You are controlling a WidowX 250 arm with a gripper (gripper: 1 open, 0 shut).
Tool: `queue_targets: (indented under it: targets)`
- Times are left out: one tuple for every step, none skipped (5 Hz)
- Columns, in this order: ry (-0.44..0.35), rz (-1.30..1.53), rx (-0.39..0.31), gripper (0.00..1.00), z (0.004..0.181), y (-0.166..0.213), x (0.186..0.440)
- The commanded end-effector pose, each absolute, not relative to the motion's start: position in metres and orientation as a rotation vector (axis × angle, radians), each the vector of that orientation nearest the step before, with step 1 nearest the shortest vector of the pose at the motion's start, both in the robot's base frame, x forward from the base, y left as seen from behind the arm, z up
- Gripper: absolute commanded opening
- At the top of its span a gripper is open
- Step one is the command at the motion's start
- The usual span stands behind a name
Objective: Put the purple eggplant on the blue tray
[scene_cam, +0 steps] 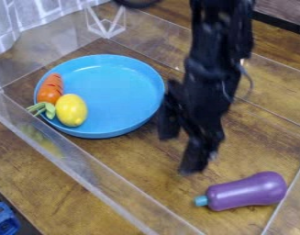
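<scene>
Right now the black two-fingered gripper (185, 147) hangs over bare wood between the round bright-blue plastic tray (125, 115) and the glossy purple plastic eggplant (244, 192), its fingers pointing down and spread wide with nothing between them, though motion blur softens their outline. That wide stance suits an approach: the jaws look set to straddle the eggplant's body. The eggplant lies on its side on the brown wooden tabletop (91, 188), near the lower right corner, its small teal stem cap turned left toward the gripper and its bulbous end to the right. It is untouched, close to the fingertips but apart from them, and well apart from the tray. The tray sits at the upper left, with a yellow plastic lemon (72, 109) and an orange plastic carrot (50, 90) crowded against its left rim, which leaves the middle and right of the plate bare for a drop. A clear plastic wall (79, 174) fences the table's near edge, so the likely reach comes from above
</scene>
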State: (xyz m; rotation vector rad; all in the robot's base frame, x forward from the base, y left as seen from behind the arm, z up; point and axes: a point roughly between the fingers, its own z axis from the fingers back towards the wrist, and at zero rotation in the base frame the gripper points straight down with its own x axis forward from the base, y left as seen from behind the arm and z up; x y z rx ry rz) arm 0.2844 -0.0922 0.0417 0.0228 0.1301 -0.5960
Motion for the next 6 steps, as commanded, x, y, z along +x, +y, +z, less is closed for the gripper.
queue_targets:
  targets:
    - [0.068,-0.694,0.034,1.00,0.038,-0.111,0.284]
    - [0.058,-0.723,0.035,1.00,0.031,-0.117,0.285]
    - [0.056,-0.717,0.028,0.00,0.029,-0.118,0.286]
    - [0.050,-0.711,0.024,0.00,0.029,-0.120,0.286]
    - [0.042,-0.700,0.024,0.00,0.034,-0.122,0.288]
    - [0.037,-0.692,0.022,0.00,0.039,-0.124,0.289]
